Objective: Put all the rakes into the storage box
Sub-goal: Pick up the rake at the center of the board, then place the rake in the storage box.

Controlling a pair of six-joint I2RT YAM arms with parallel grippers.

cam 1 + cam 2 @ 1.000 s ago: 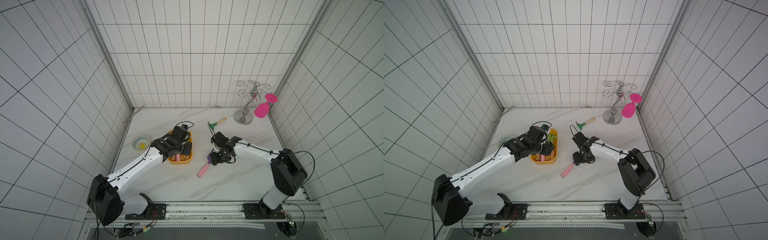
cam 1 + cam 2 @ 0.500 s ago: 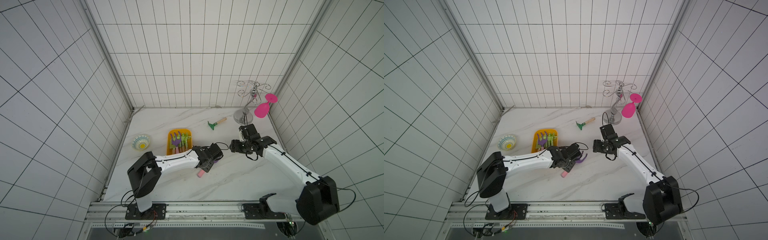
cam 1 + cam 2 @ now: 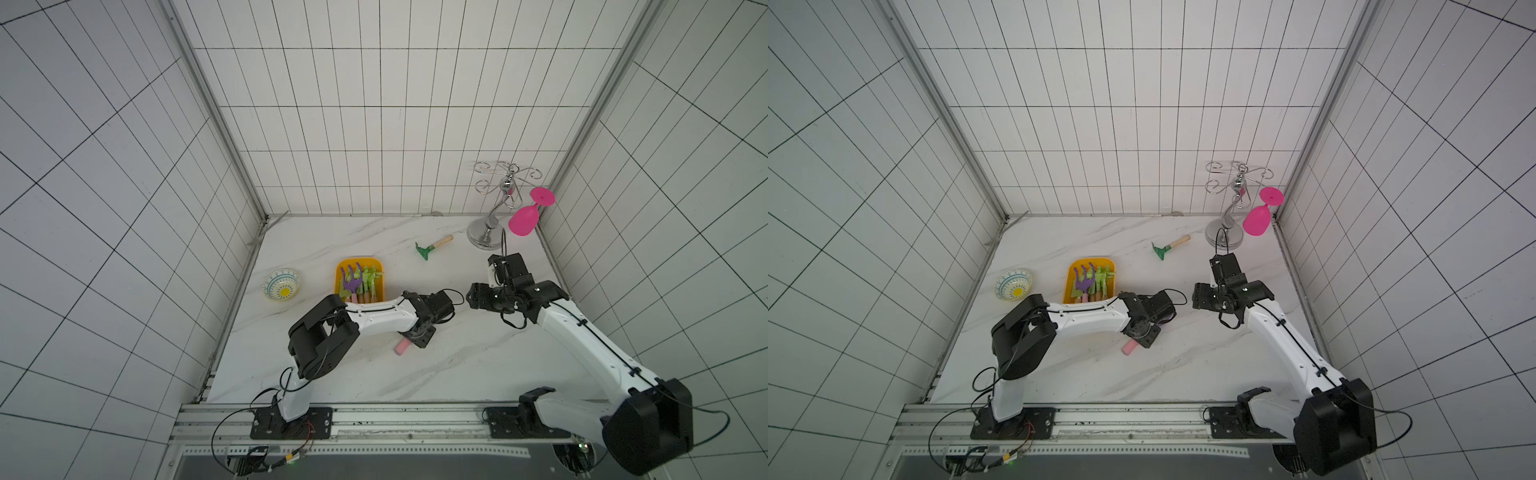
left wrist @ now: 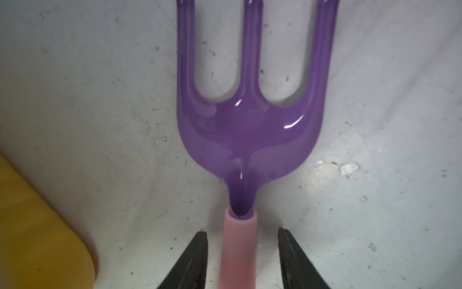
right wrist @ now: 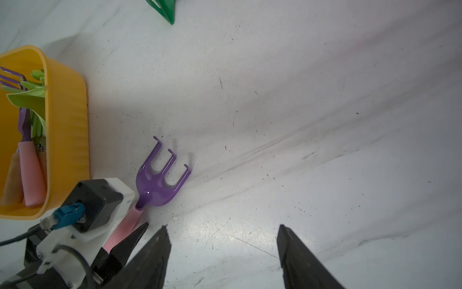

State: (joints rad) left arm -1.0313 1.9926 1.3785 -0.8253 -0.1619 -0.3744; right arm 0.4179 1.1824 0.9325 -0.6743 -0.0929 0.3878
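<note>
While the rake (image 4: 246, 130) lies flat on the marble table (image 3: 457, 365), the left gripper (image 4: 241, 235) straddles its pink handle (image 4: 238, 250). The jaws stand apart, with a narrow gap visible between each finger and the handle, so no grip is made. The purple three-tine head points to the far right. In both top views only the near-left end of the handle (image 3: 402, 347) (image 3: 1129, 347) shows clearly, because the left wrist covers the head.

The rake is outside the storage box (image 3: 359, 260), just right of its near right corner. In the left wrist view, the box wall (image 4: 37, 237) appears at the frame edge. The box already contains several purple and green rakes.

The right gripper (image 5: 222, 227) is above bare table, right of the rake, with its jaws wide apart and nothing between them.

A green rake with a wooden handle (image 3: 432, 246) lies farther back, well apart from the box. A patterned plate (image 3: 281, 284) sits left of the box.
</note>
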